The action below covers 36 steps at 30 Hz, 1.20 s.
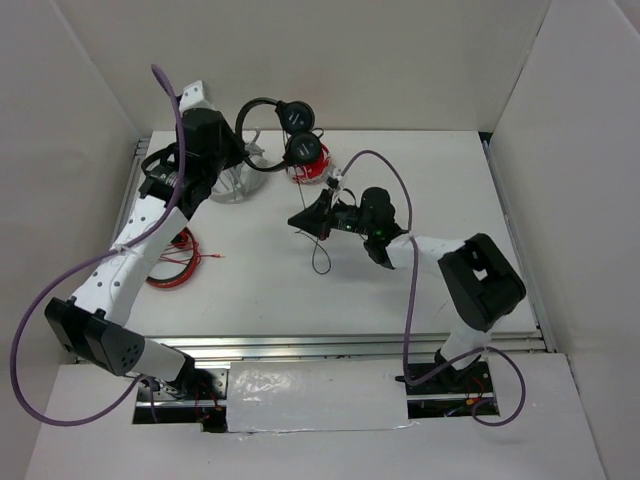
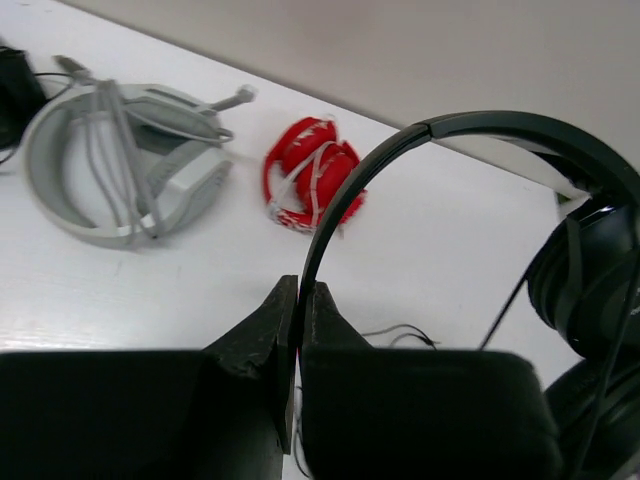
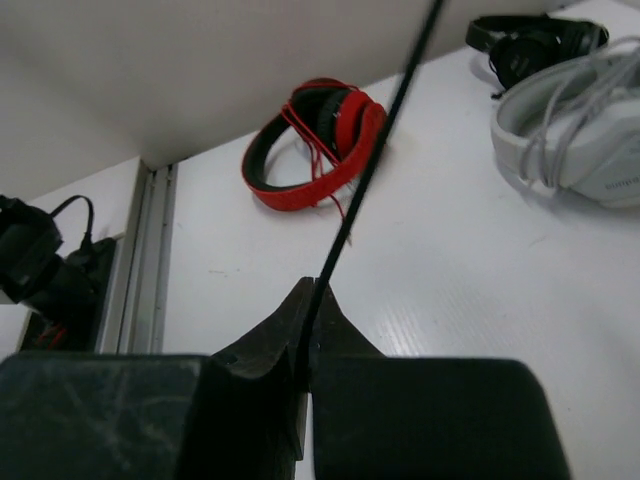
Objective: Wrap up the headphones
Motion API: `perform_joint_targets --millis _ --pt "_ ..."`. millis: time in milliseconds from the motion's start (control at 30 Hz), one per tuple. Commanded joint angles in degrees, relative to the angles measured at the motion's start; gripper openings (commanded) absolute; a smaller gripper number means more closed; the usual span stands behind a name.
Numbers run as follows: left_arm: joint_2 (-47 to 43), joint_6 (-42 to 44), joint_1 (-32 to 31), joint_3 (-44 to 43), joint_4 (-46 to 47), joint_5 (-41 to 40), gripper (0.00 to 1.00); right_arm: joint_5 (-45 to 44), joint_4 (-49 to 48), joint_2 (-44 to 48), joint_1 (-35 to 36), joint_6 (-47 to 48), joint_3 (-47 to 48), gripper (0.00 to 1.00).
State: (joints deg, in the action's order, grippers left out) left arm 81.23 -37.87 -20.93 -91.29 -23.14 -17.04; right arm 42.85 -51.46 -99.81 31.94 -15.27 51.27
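The small black headphones (image 1: 297,118) hang above the table's far middle. My left gripper (image 1: 243,128) is shut on their thin headband (image 2: 330,215), pinched between the fingertips (image 2: 270,320) in the left wrist view. Both earcups (image 2: 588,290) hang at that view's right. My right gripper (image 1: 298,217) is shut on the thin black cable (image 3: 385,130), which runs taut up and away from the fingertips (image 3: 292,310). A loose loop of cable (image 1: 319,258) hangs below the right gripper over the table.
Grey-white headphones (image 1: 238,182) (image 2: 120,165) lie under the left arm. A small red bundle (image 1: 312,170) (image 2: 312,180) lies beneath the earcups. Red headphones (image 1: 170,262) (image 3: 315,140) lie at the left by the rail. Another black pair (image 1: 160,165) (image 3: 530,40) sits far left.
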Motion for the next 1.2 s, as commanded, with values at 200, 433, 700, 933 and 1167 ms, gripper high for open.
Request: perform_joint_targets --millis 200,433,700,933,1167 --pt "6.7 -5.9 -2.1 -3.5 3.9 -24.1 0.0 -24.7 25.0 17.4 8.9 11.8 0.2 0.0" --pt "9.3 1.9 -5.5 -1.7 3.6 -34.1 0.0 -59.9 50.8 18.1 13.7 22.3 11.4 0.0" --pt "7.6 6.2 -9.3 3.7 3.8 -40.0 0.0 -86.7 53.1 12.1 14.1 25.0 16.9 0.11" --pt "8.0 6.1 -12.1 4.5 0.2 -38.3 0.0 -92.6 22.0 14.0 15.7 22.7 11.5 0.23" --pt "4.4 9.6 -12.6 9.7 2.0 -25.5 0.0 -95.2 -4.8 11.4 14.0 38.7 10.9 0.41"
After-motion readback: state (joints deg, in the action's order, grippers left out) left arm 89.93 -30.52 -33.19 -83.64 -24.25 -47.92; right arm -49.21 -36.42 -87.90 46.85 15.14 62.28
